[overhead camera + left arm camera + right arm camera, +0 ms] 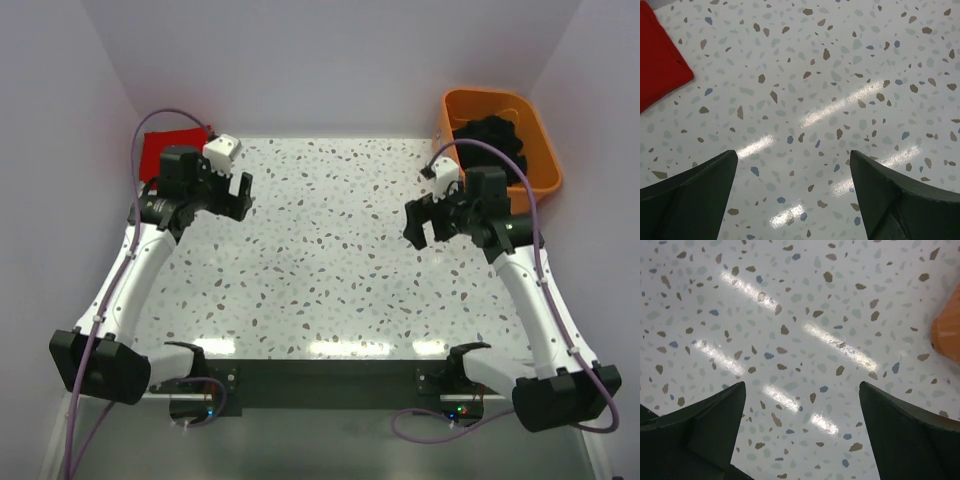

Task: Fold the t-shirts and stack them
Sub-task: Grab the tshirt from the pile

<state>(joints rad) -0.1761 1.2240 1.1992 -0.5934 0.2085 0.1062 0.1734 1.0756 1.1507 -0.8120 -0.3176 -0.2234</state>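
Note:
A bright red t-shirt (166, 149), folded into a small rectangle, lies at the table's far left corner; its edge (660, 60) shows at the upper left of the left wrist view. A crumpled black t-shirt (495, 143) fills the orange basket (545, 150) at the far right. My left gripper (243, 194) hovers open over bare table, just right of the red shirt. My right gripper (420, 225) hangs open over bare table, left of and nearer than the basket. Nothing sits between either pair of fingers.
The speckled white table (330, 260) is walled in by white panels at the back and sides. A corner of the basket (947, 335) shows at the right edge of the right wrist view. Purple cables trail from both arms.

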